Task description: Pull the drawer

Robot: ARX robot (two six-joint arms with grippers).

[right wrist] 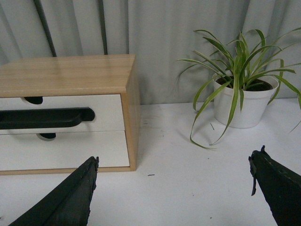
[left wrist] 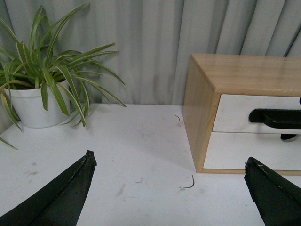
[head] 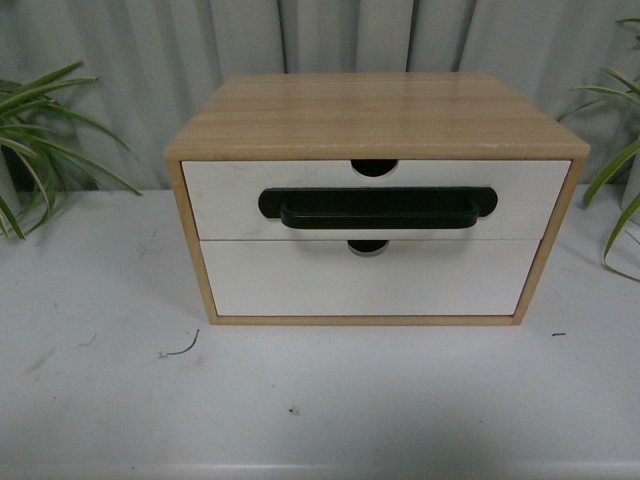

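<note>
A light wood cabinet (head: 375, 112) stands on the white table, holding two white-fronted drawers. The upper drawer (head: 225, 195) is shut; it has a long black bar handle (head: 377, 207) and a half-round notch (head: 374, 167) in its top edge. Neither arm shows in the front view. My left gripper (left wrist: 169, 162) is open over bare table, off the cabinet's left side, with the drawer (left wrist: 235, 110) and handle (left wrist: 277, 117) ahead. My right gripper (right wrist: 174, 160) is open off the cabinet's right front corner; the drawer (right wrist: 106, 106) and handle (right wrist: 44, 117) lie beyond one finger.
The lower white drawer (head: 370, 280) has no handle. A potted plant (left wrist: 33, 106) stands left of the cabinet and another (right wrist: 242, 106) stands to its right. A small curved wire scrap (head: 180, 350) lies on the table (head: 320, 400) before the cabinet.
</note>
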